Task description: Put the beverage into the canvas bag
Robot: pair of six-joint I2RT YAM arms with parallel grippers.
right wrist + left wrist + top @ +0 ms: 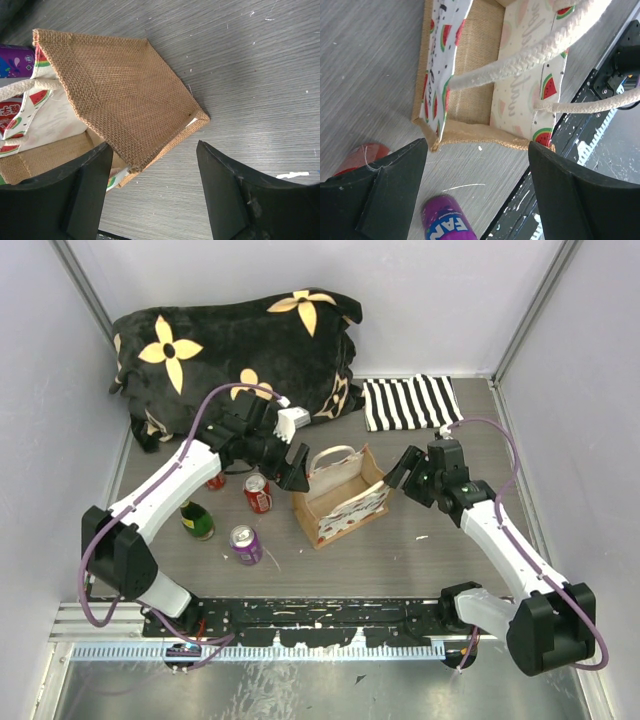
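Note:
The canvas bag (345, 508) stands open at the table's middle, tan burlap with a watermelon-print lining (520, 95) and cream rope handles (530, 55). To its left stand the drinks: a red can (258, 493), a purple can (245, 544) and a green bottle (197, 521). My left gripper (293, 470) hovers open at the bag's left rim, with nothing between its fingers; the purple can (447, 222) shows below it. My right gripper (403, 472) is open at the bag's right end, and the burlap corner (135, 160) reaches in between its jaws, near the left finger (85, 190).
A black flowered blanket (240, 350) lies bunched at the back left. A black-and-white striped cloth (410, 402) lies at the back right. Another small red item (215, 482) sits under the left arm. Grey walls close in both sides, and a black rail (330, 615) runs along the near edge.

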